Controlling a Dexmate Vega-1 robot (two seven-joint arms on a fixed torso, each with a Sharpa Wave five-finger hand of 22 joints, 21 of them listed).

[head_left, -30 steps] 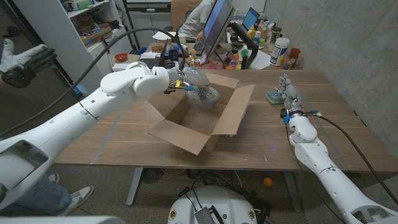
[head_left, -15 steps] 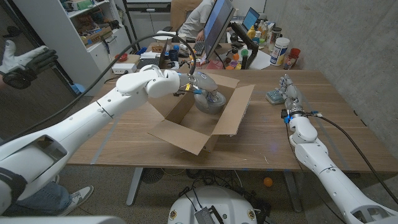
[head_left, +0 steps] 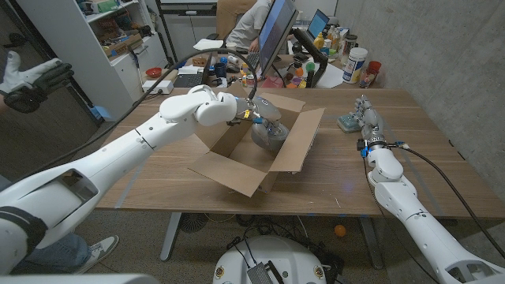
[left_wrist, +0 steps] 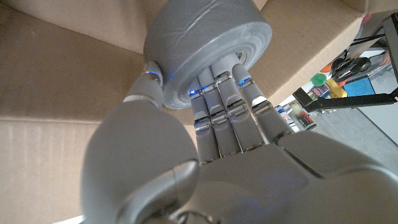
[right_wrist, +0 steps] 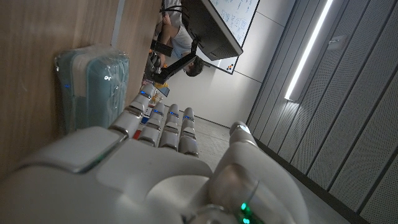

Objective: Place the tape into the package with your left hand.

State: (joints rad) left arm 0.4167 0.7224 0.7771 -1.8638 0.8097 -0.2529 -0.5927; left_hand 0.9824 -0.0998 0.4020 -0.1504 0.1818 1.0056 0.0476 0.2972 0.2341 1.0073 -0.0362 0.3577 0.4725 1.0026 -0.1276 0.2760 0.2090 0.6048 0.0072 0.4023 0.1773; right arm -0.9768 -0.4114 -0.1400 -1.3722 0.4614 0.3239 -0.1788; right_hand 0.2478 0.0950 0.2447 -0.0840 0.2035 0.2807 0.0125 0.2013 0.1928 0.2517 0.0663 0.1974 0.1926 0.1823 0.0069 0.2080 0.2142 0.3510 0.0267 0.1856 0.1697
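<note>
My left hand [head_left: 254, 115] holds a grey roll of tape [head_left: 271, 131] inside the mouth of the open cardboard box [head_left: 237, 162] at the table's middle. In the left wrist view the fingers [left_wrist: 225, 106] reach through the roll of tape [left_wrist: 208, 38] while the thumb presses its side, with the box's brown inner walls [left_wrist: 56, 74] close behind. My right hand [head_left: 365, 113] stands on its edge at the table's right, fingers straight and together, holding nothing.
A small teal packet [head_left: 348, 121] lies just beside my right hand, also seen as the teal packet [right_wrist: 90, 87] in the right wrist view. Bottles, monitors and a seated person [head_left: 248, 28] crowd the desk behind the table. A gloved hand [head_left: 31, 79] shows at the far left.
My left hand has carried the tape to the right and downward, from over the box's opening deeper into it. The right arm has stayed still.
</note>
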